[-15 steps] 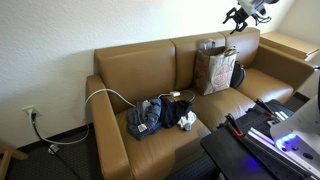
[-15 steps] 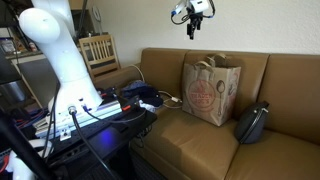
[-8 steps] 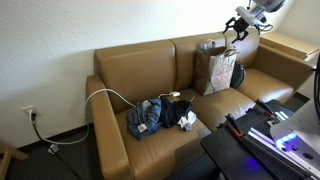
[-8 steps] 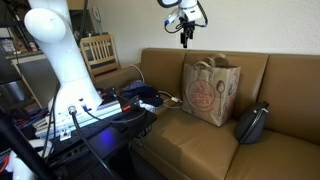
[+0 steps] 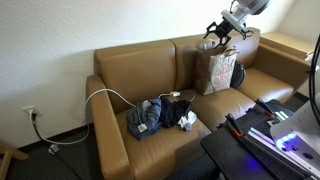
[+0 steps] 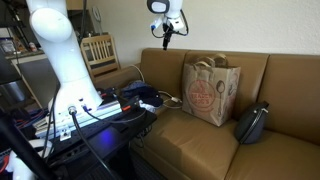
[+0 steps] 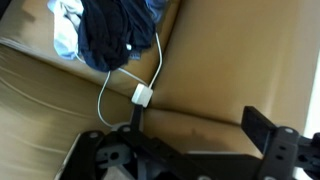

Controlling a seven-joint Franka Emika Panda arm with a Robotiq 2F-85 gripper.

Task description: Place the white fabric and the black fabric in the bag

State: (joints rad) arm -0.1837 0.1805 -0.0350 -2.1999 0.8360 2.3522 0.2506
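Tan leather covers the sofa [image 5: 128,68] that fills most of the scene; my pincer [image 5: 222,30] hangs high in the air over its backrest, and in an exterior view it sits just above the mouth of the bag [image 5: 213,68]; seen from the opposite side my pincer [image 6: 166,30] is up and to the left of the bag [image 6: 210,88], well clear of it. My fingers [image 7: 100,150] stand wide apart with nothing between them, and the wrist view shows only sofa leather in the gap.

The bag is brown paper with handles; it stands upright on the seat against the backrest, and a black pouch [image 5: 238,73] leans just beside it on its right; the same pouch [image 6: 251,123] lies on the cushion in both exterior views.

The white fabric [image 5: 164,104] and the black fabric [image 5: 185,119] lie heaped together on the left seat cushion, well apart from the bag, with a blue cloth [image 5: 143,118] touching them on the left side of the heap. In the wrist view the black fabric [image 7: 115,35] looks very dark navy and the white fabric [image 7: 63,32] pokes out at its left edge.

A white cable [image 5: 105,95] runs from a wall socket [image 5: 30,113] over the sofa's left arm to the heap; in the wrist view it loops beside the black fabric and ends at a small white plug [image 7: 142,96] on the leather.

A wooden chair [image 6: 97,50] stands beyond the sofa's end.
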